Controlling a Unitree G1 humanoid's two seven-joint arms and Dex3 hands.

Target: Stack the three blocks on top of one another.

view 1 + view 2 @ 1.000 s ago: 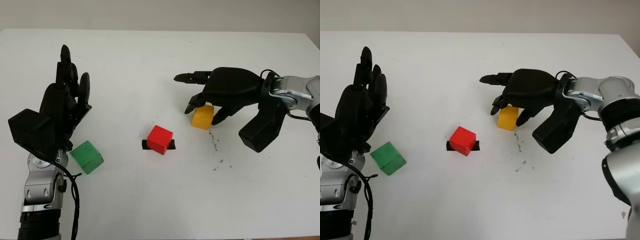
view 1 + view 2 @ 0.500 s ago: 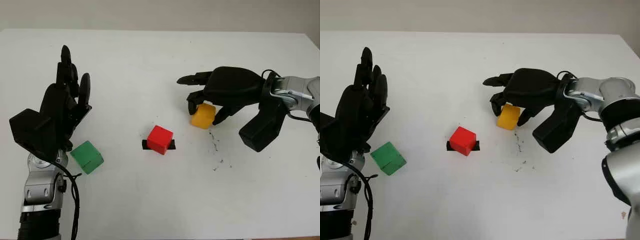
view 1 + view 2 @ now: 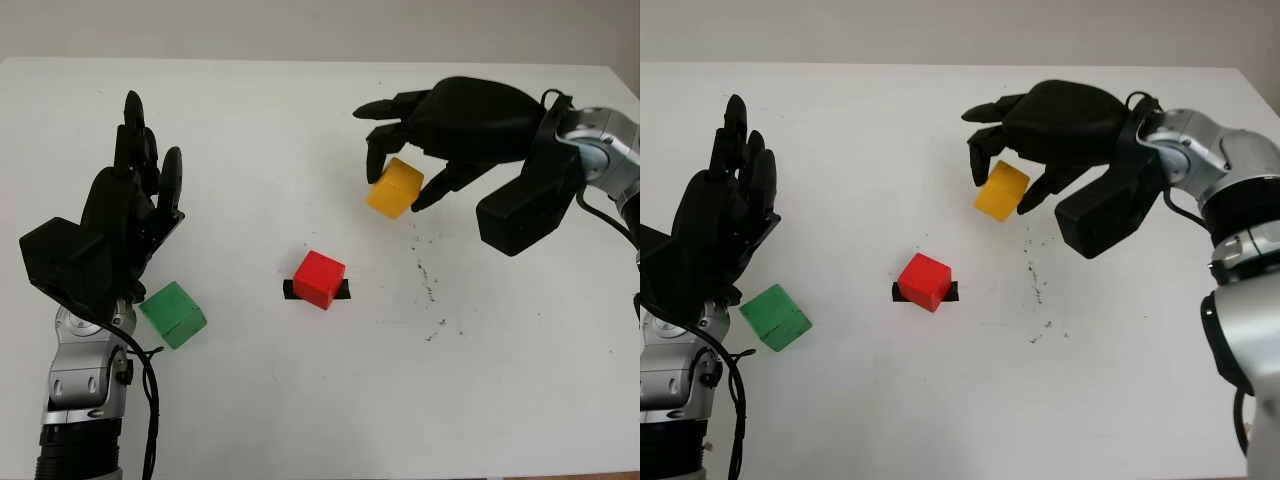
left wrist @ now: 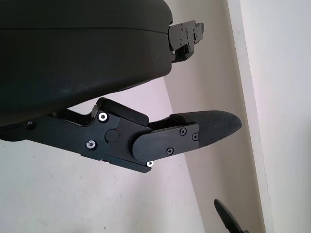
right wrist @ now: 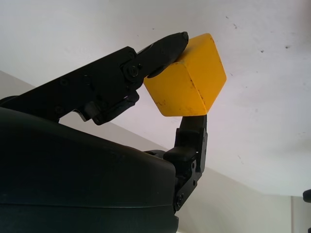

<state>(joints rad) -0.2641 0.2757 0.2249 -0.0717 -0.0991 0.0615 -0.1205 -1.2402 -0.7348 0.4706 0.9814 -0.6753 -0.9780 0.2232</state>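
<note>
Right hand (image 3: 415,165) pinches the yellow block (image 3: 394,187) between fingertips, tilted, clear of the table (image 3: 300,400). Red block (image 3: 320,278) sits on a black mark, below and toward the robot's left of the held block; likely the stack base. Left hand (image 3: 125,225) open, raised just beside green block (image 3: 173,314). No readable labels.

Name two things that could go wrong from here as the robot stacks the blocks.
1. The right hand pinches the tilted yellow block by fingertips only, in the air; it could slip or land crooked.
2. The red block sits loose on black tape; a careless placement could knock it aside.
The left hand is open beside the green block.
</note>
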